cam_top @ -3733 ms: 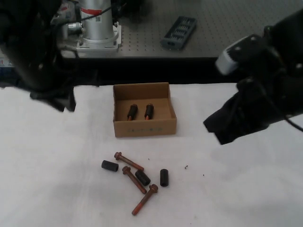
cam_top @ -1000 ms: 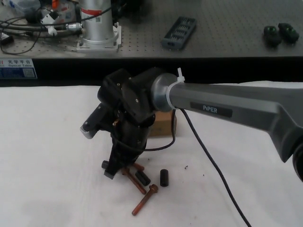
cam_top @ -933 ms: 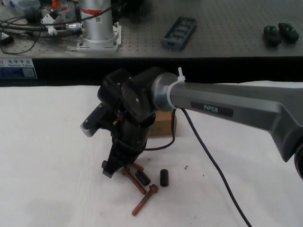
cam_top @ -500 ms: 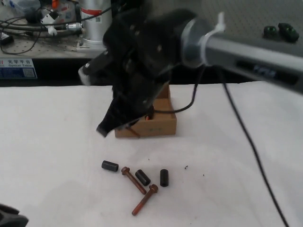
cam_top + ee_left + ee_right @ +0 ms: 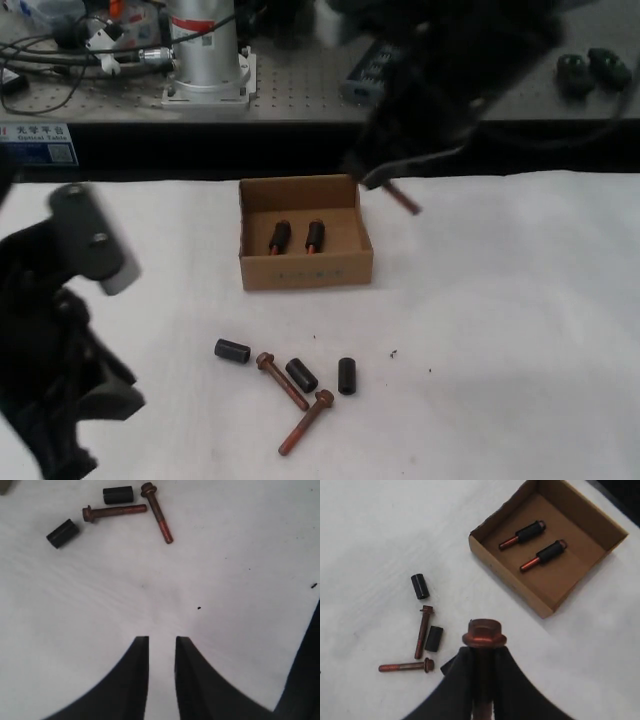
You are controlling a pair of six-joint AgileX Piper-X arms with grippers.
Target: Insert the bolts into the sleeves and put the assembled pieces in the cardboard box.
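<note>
My right gripper [image 5: 482,652] is shut on a rusty bolt [image 5: 484,633], head up between the fingers. In the high view that bolt [image 5: 403,199] hangs in the air just past the back right corner of the cardboard box [image 5: 305,270]. Two assembled pieces [image 5: 279,237] [image 5: 314,236] lie in the box. On the white cloth in front of it lie two bolts [image 5: 283,380] [image 5: 306,421] and three black sleeves [image 5: 232,351] [image 5: 301,375] [image 5: 346,375]. My left gripper [image 5: 161,645] hovers over bare cloth, short of the pile, open by a narrow gap with nothing in it.
The left arm [image 5: 60,370] fills the near left corner of the bench. A dark optical table [image 5: 480,90] with a metal post [image 5: 205,45] and small parts stands behind the cloth. Bare cloth lies to the right of the pile.
The right gripper took one bolt from the pile, lifted it and carried it back and right, past the box. The left arm came in at the near left.
</note>
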